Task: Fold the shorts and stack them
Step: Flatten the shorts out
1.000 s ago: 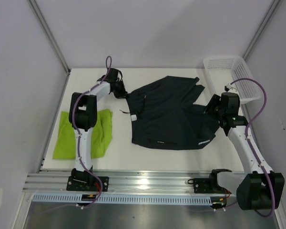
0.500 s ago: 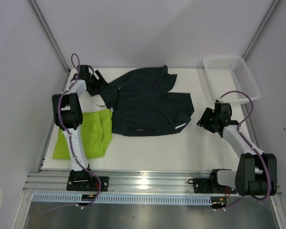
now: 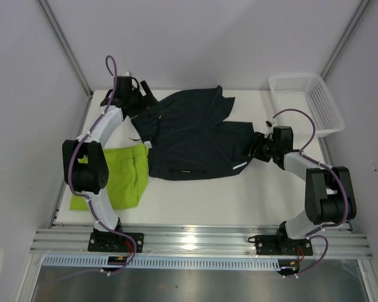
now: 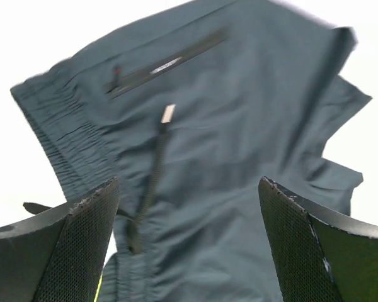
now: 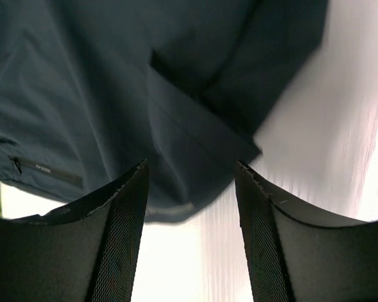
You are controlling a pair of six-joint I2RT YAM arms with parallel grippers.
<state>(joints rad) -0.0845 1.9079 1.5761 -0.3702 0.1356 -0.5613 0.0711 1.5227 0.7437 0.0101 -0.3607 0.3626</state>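
Dragged leftward across the table [image 3: 239, 195] over the last second, the navy shorts [image 3: 192, 135] now lie well apart from the basket [image 3: 305, 100], which they nearly reached before. Their near-left corner has come up against the right edge of the lime green shorts [image 3: 123, 179].

Starting at the left: your left gripper [image 3: 142, 94] was clamped on the waistband a second ago and has since let go. Its jaws stand wide apart over the far-left end of the navy pair. The wrist view shows nothing between them, only the gathered waistband and the drawstring [image 4: 154, 176] lying below. The green pair sits folded at the left edge of the table, seemingly unmoved.

In the middle, the navy pair is spread but still rumpled, one leg kicked up toward the back. I'd judge it laid out but not yet folded, with stacking still ahead.

On the right, your right gripper [image 3: 258, 146] backed off half a second ago and has returned to the right leg hem. Its jaws are partly parted with no cloth pinched. You cannot tell from these views whether the tips touch the hem.
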